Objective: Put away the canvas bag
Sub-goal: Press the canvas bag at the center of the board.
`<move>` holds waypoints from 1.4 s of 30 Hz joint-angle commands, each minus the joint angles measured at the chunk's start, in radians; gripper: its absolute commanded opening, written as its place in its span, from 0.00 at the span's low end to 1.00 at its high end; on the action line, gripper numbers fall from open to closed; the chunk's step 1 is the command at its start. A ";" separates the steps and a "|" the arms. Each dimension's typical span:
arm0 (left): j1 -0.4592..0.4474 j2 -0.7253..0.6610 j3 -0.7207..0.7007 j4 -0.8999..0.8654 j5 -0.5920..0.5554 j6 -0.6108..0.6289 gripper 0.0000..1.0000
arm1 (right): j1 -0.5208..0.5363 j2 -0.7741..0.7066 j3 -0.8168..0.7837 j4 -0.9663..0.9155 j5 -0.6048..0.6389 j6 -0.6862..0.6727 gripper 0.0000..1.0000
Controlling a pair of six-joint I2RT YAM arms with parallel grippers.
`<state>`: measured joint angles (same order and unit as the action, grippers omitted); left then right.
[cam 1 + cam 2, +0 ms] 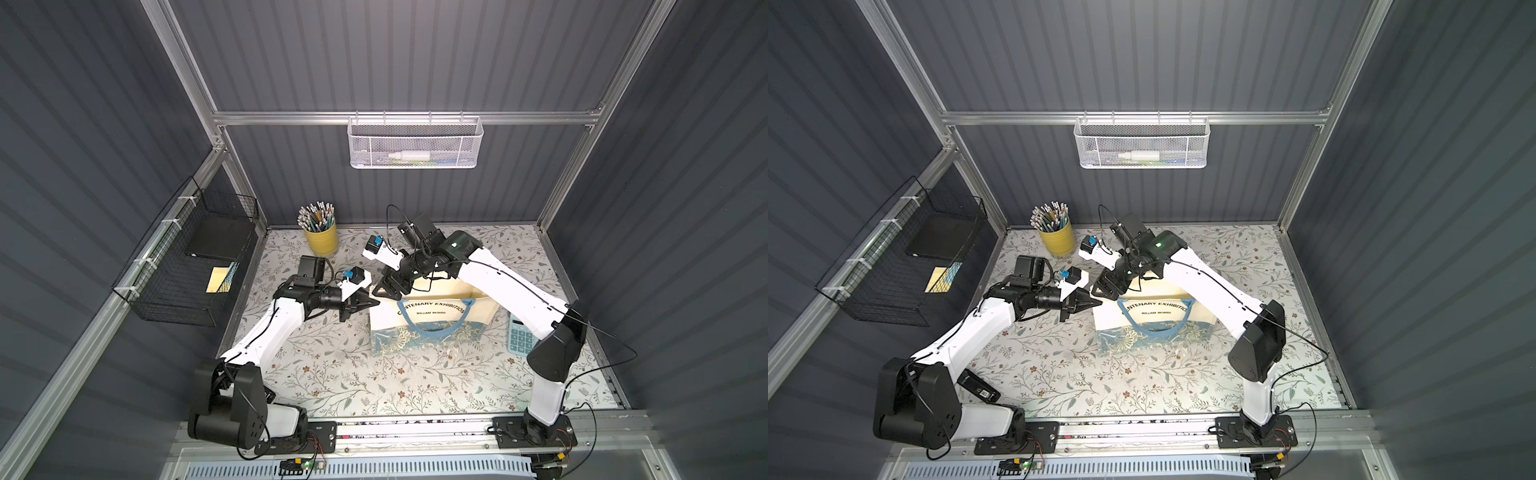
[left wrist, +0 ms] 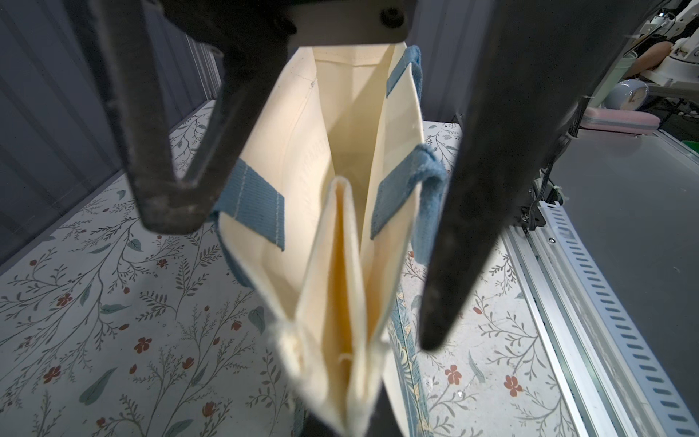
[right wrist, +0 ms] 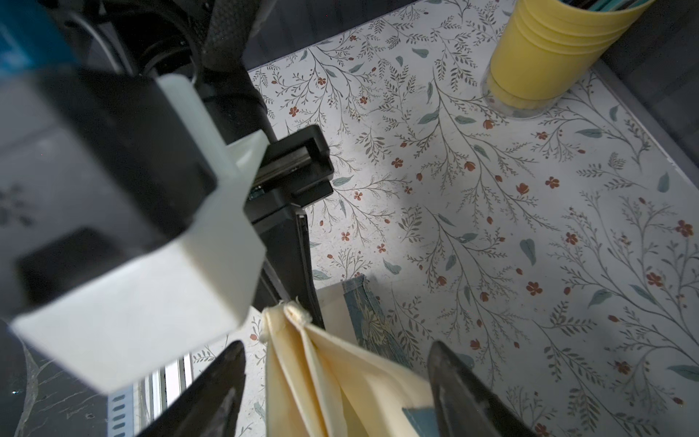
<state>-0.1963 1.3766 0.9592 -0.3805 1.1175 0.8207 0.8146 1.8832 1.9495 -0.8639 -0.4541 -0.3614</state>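
Starting left, past the yellow pencil cup (image 1: 321, 239): left gripper (image 1: 374, 302) clamped shut on the upper corner of the canvas bag (image 1: 432, 328), the frayed pinch itself plain from both wrists. Upright mid-way across the floral table (image 1: 332, 374) in both top views, lettering forward; open mouth and folded-in side panel seen best from the left wrist. Further right: right gripper (image 1: 390, 289) spread wide astride the bag's rim, gripping nothing, then a calculator (image 1: 519, 336) showing in a top view only.
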 commanded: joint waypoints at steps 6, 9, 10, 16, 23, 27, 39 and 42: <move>-0.010 -0.036 -0.036 0.018 -0.036 0.084 0.00 | -0.092 0.069 0.049 -0.007 -0.189 -0.019 0.71; -0.009 -0.023 -0.019 -0.013 -0.048 0.132 0.00 | -0.088 0.078 0.044 -0.017 -0.227 -0.019 0.70; -0.009 -0.019 -0.018 -0.012 -0.048 0.143 0.00 | -0.086 0.077 0.035 -0.019 -0.235 -0.019 0.69; -0.009 0.025 0.027 -0.012 -0.054 0.147 0.00 | -0.078 0.037 -0.020 -0.032 -0.287 -0.019 0.65; -0.009 0.060 0.075 -0.020 -0.071 0.126 0.00 | -0.063 -0.041 -0.122 -0.053 -0.372 -0.011 0.65; -0.009 0.076 0.107 -0.029 -0.073 0.106 0.00 | -0.026 -0.058 -0.167 -0.058 -0.290 -0.003 0.65; -0.009 0.045 0.107 -0.032 -0.042 0.092 0.00 | 0.041 0.072 -0.059 -0.062 0.159 0.135 0.55; -0.009 0.031 0.100 -0.028 -0.036 0.092 0.00 | 0.047 0.086 -0.030 -0.067 0.183 0.140 0.43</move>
<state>-0.2043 1.4445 1.0363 -0.4191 1.0515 0.9253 0.8513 1.9415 1.8969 -0.8688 -0.3740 -0.2546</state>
